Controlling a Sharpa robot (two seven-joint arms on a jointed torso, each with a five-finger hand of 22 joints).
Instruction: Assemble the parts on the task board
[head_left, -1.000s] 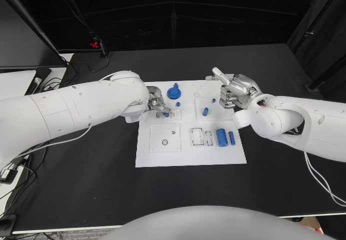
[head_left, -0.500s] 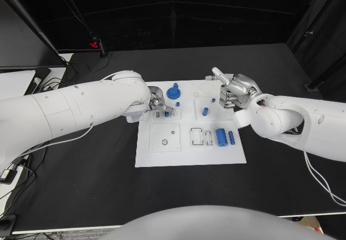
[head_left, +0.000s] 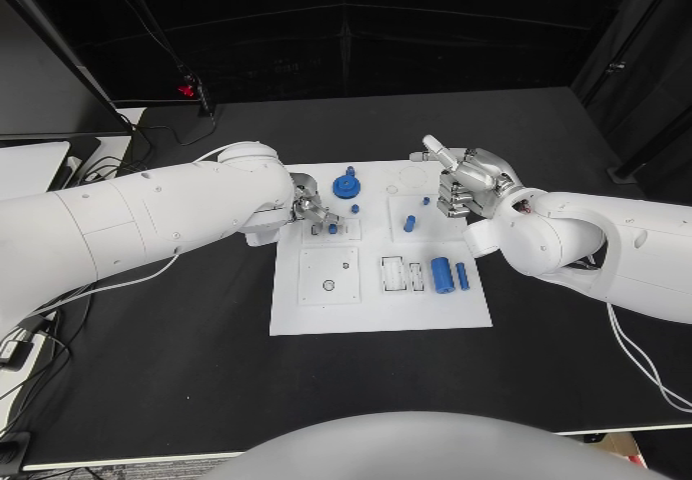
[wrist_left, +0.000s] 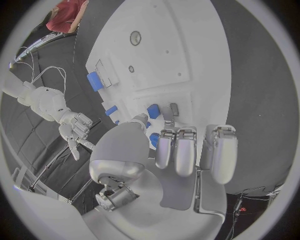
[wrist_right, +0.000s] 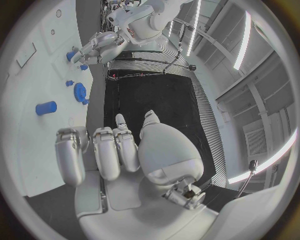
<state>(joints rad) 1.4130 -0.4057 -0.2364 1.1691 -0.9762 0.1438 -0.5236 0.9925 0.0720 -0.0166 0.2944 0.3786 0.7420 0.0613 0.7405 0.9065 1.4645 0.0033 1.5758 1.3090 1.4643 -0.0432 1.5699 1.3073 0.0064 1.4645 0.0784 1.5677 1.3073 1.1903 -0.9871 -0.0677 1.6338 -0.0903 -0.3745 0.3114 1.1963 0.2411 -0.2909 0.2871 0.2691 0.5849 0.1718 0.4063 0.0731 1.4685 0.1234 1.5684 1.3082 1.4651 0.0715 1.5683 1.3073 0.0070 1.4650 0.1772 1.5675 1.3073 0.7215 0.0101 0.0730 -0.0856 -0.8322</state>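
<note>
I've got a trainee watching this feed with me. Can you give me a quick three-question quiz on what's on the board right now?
1. True or false: the round blue gear-shaped part sits on the white task board.
2. Where is the left hand?
A. Over the left part of the board, by a small blue peg
B. Resting on the black table, off the board
C. Over the near right corner of the board
3. Fill in: the thick blue cylinder and the thin blue cylinder lie side by side on the robot's ____ side of the board.

Key: 1 true; 2 A; 3 right.
</note>
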